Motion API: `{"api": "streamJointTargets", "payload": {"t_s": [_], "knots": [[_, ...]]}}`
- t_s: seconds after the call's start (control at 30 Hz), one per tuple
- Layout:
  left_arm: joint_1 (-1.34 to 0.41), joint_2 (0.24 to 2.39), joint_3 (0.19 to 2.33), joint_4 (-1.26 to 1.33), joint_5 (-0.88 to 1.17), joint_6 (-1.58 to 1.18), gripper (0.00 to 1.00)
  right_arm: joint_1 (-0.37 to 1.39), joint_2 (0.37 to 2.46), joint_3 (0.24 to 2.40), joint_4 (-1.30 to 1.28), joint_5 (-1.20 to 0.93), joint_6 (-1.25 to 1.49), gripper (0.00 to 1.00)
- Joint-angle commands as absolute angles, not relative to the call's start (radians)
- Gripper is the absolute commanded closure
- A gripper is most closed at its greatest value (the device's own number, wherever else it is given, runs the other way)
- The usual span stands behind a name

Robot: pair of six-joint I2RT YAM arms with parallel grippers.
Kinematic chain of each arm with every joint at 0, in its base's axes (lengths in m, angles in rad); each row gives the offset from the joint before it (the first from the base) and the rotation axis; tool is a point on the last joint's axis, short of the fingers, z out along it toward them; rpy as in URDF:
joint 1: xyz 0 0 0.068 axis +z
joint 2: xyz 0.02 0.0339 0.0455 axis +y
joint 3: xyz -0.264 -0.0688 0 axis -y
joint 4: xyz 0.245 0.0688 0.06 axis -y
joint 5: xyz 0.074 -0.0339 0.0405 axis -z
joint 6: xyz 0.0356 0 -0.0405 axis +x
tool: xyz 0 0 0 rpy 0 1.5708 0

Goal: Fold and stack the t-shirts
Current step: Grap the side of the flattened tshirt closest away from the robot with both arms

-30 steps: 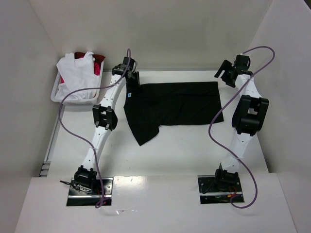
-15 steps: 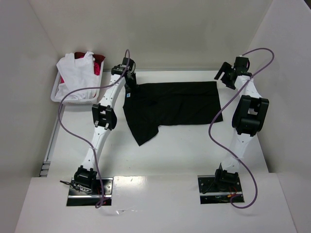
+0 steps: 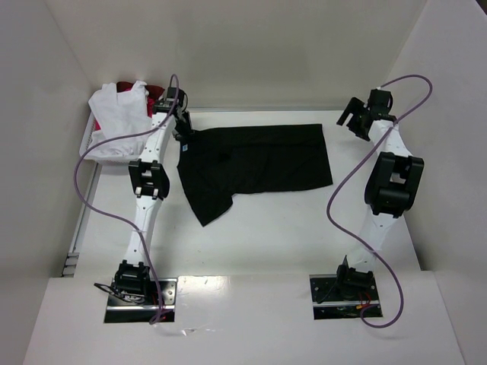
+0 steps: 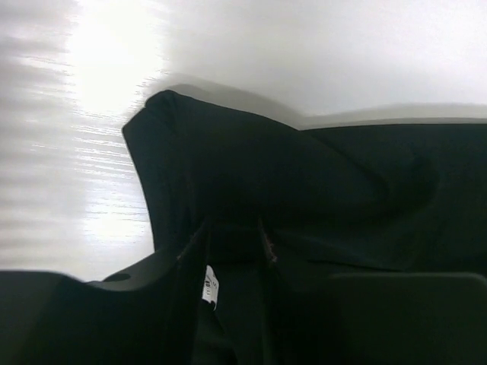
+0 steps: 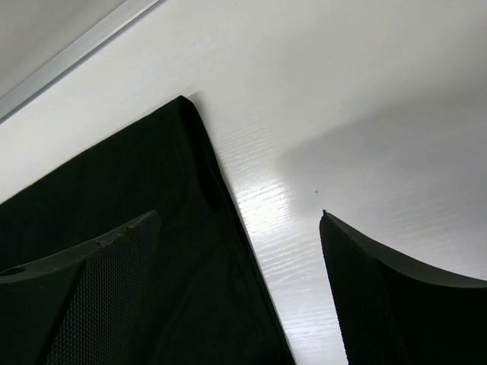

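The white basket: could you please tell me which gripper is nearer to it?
Left. The left gripper sits just right of the white basket, at the collar of the black t-shirt. The right gripper is by the shirt's opposite far corner, a full shirt-width further away.

This looks like a robot test lab, not a home. Plain white walls (image 3: 251,46) stand on three sides like a big box, behind and beside each pincer. The tabletop (image 3: 281,228) under them is bare and white, and a metal strip (image 5: 76,53) runs along its edge just past the right pincer (image 3: 354,122). Two white robot arms (image 3: 144,220) are bolted to metal plates (image 3: 163,300) at the near edge, well back from the pincers. Long purple cables (image 3: 415,75) loop through the air. A white basket (image 3: 90,150) of clothes sits just beside the left pincer (image 3: 181,131), and a black t-shirt (image 3: 259,160) lies between the two pincers
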State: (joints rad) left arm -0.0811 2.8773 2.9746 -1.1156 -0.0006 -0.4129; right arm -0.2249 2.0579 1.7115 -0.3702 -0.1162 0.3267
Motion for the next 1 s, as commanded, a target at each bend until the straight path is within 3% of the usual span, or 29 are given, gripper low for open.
{"api": "streamJointTargets", "payload": {"t_s": [0.0, 0.03, 0.07, 0.2, 0.33, 0.73, 0.87, 0.97], "knots": [[-0.094, 2.846, 2.964, -1.167, 0.003, -0.370, 0.61, -0.219, 1.965, 1.691, -0.327, -0.106, 0.313, 0.09], [-0.094, 2.829, 2.964, -1.167, 0.003, -0.361, 0.56, -0.219, 1.939, 1.681, -0.327, -0.106, 0.313, 0.09], [-0.094, 2.817, 2.964, -1.157, 0.015, -0.360, 0.44, -0.219, 1.939, 1.681, -0.327, -0.115, 0.313, 0.09], [-0.130, 2.729, 2.973, -1.157, 0.012, -0.321, 0.19, -0.210, 1.896, 1.643, -0.354, -0.153, 0.313, 0.06], [-0.150, 2.587, 2.916, -1.175, 0.002, -0.321, 0.09, -0.210, 1.832, 1.553, -0.365, -0.153, 0.313, 0.01], [-0.304, 2.079, 2.614, -1.200, -0.089, -0.301, 0.02, -0.201, 1.511, 1.281, -0.328, -0.173, 0.345, 0.00], [-0.379, 1.831, 2.308, -1.097, -0.195, -0.322, 0.01, -0.201, 1.421, 1.201, -0.316, -0.208, 0.354, 0.00], [-0.379, 1.533, 1.906, -0.919, -0.204, -0.399, 0.01, -0.192, 1.355, 1.149, -0.307, -0.209, 0.365, 0.00]]}}
